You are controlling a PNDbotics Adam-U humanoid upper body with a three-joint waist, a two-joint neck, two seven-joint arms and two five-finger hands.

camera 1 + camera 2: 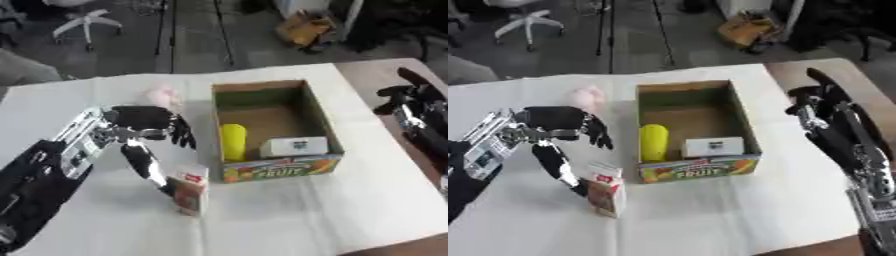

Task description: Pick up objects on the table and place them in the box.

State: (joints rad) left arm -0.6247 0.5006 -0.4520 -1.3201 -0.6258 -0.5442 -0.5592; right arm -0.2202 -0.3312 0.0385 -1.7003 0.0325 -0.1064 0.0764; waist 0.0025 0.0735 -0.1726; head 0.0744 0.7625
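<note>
Black left hand (144, 131) hangs spread wide, thumb reaching down to touch the upright carton (189, 189).

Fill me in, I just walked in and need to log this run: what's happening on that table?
The robot's left hand reaches down to a small carton standing on the white table; its thumb touches the carton's side, fingers spread, nothing lifted yet. The cardboard fruit box already holds a yellow object and a white box. A pink object lies behind the hand. The right hand hangs idle beside the box.
</note>
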